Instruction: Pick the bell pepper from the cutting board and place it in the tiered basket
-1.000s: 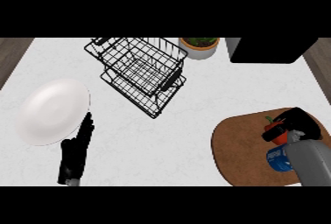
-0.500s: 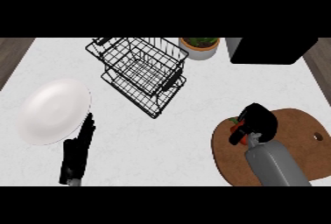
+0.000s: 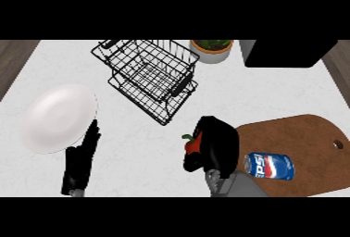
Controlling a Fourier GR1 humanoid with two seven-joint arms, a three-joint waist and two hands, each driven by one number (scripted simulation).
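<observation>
My right hand (image 3: pixel 217 147) is curled round a red bell pepper (image 3: pixel 193 144) with a green stem, of which only a sliver shows at the hand's left side. Hand and pepper hang over the white counter just left of the brown cutting board (image 3: pixel 314 139). The black wire tiered basket (image 3: pixel 152 76) stands further back and to the left, apart from the hand. My left hand (image 3: pixel 80 159) rests open at the lower left, fingers straight, beside the white plate.
A white plate (image 3: pixel 58 117) lies at the left. A blue soda can (image 3: pixel 269 165) lies on its side on the cutting board. A potted plant (image 3: pixel 212 48) and a black appliance (image 3: pixel 290 53) stand at the back.
My right hand has carried the pepper leftward off the cutting board and toward the basket. The soda can is now uncovered on the board. The left hand has not moved.
</observation>
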